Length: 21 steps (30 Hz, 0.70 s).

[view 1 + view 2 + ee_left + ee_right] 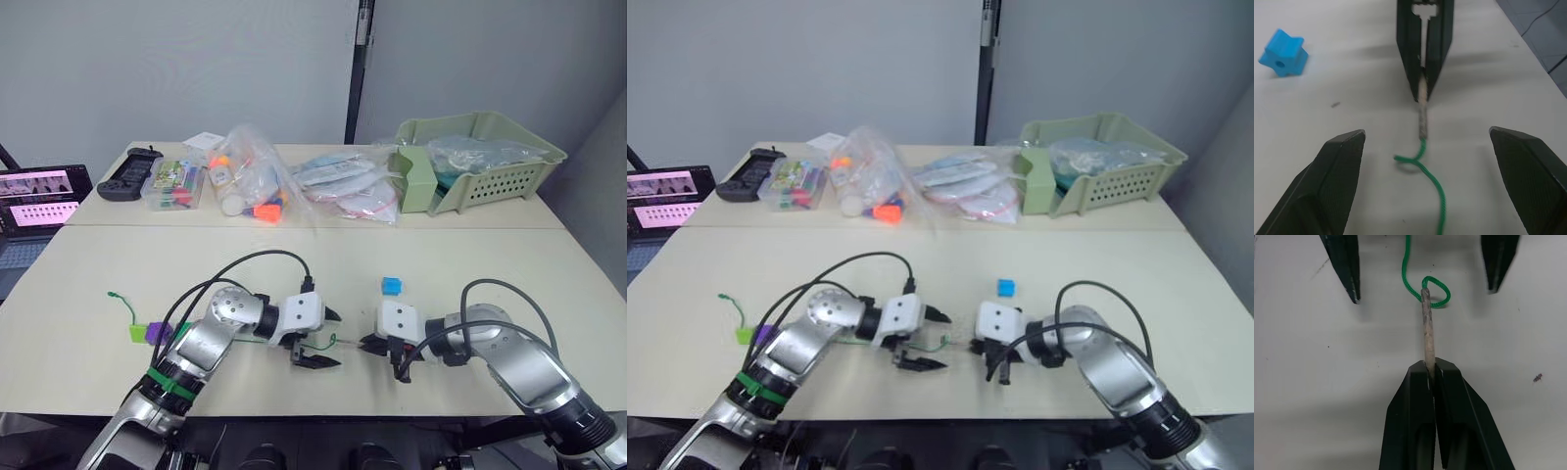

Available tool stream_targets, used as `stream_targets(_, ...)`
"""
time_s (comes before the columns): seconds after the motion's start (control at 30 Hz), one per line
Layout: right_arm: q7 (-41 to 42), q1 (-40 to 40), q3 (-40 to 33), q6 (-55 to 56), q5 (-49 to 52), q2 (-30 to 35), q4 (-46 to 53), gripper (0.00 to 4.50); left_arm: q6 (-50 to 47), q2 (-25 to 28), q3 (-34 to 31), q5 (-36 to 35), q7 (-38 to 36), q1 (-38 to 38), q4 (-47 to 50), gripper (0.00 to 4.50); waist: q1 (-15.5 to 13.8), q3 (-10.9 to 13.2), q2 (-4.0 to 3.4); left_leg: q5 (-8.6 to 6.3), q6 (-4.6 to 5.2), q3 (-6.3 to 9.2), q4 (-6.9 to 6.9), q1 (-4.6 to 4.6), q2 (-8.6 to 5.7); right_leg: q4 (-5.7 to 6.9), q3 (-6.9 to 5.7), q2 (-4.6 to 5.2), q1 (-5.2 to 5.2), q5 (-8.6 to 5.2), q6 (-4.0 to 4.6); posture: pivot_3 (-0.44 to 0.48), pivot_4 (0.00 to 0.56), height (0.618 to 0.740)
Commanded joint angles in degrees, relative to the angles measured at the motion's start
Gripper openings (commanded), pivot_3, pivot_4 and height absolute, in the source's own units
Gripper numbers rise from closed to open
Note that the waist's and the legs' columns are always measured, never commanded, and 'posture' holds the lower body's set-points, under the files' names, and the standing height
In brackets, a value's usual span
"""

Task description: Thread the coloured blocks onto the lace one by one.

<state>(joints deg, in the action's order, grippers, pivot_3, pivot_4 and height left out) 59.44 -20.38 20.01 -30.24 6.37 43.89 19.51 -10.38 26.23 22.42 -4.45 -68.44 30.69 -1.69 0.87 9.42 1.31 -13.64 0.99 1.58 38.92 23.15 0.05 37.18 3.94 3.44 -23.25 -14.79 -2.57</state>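
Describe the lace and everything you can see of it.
The lace is a thin green braided cord ending in a stiff, pale, worn-looking tip. The right pincer is shut on that tip, holding it low over the table. Behind the tip the cord curls into a small loop, then trails between the open left pincer's fingers toward purple and lime blocks already on it. Its far end lies on the table.

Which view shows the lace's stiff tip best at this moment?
The right wrist view: the tip runs straight out of the shut right gripper, the green lace looping behind it. The left wrist view shows it shorter, between the open left gripper's fingers. Eye views show a thin sliver.
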Motion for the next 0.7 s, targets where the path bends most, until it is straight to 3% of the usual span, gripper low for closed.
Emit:
stream_targets(0.03, -0.09, -0.76, -0.26, -0.19, -0.08, -0.14, 1.78, 0.0, -1.36, -0.49, 0.22, 0.02, 0.93, 0.28, 0.87, 4.28, -0.01, 0.0, 0.0, 0.0, 0.0, 0.0, 0.0, 0.0, 0.0, 0.0, 0.0, 0.0, 0.0, 0.0, 0.0, 0.0, 0.15, 0.74)
stream_targets(0.1, 0.01, -0.49, -0.42, -0.33, -0.14, 0.0, 2.03, 0.0, -2.15, -0.36, 0.08, -0.33, 1.04, 0.2, 1.57, 4.02, -0.07, 0.0, 0.0, 0.0, 0.0, 0.02, 0.0, 0.01, -0.01, 0.0, 0.0, 0.0, 0.0, 0.0, 0.0, 0.0, 0.15, 0.74)
stream_targets(0.5, -0.02, -0.22, -0.59, -0.67, -0.06, -0.24, 2.31, 0.0, -4.41, -0.46, 0.35, -0.44, 1.48, 0.68, 2.7, 0.11, -0.14, 0.0, 0.0, 0.0, 0.0, 0.02, 0.02, 0.0, -0.03, -0.02, 0.0, 0.03, 0.02, 0.0, 0.0, 0.0, 0.15, 0.74)
stream_targets(0.7, -0.01, -0.21, -0.76, -0.85, -0.01, -0.19, 2.4, 0.0, -4.67, -0.32, 0.63, -0.09, 1.5, 1.08, 2.4, 0.03, -0.15, 0.0, 0.0, 0.0, 0.0, 0.02, 0.02, 0.0, -0.04, -0.02, 0.0, 0.03, 0.03, 0.0, 0.0, 0.0, 0.15, 0.74)
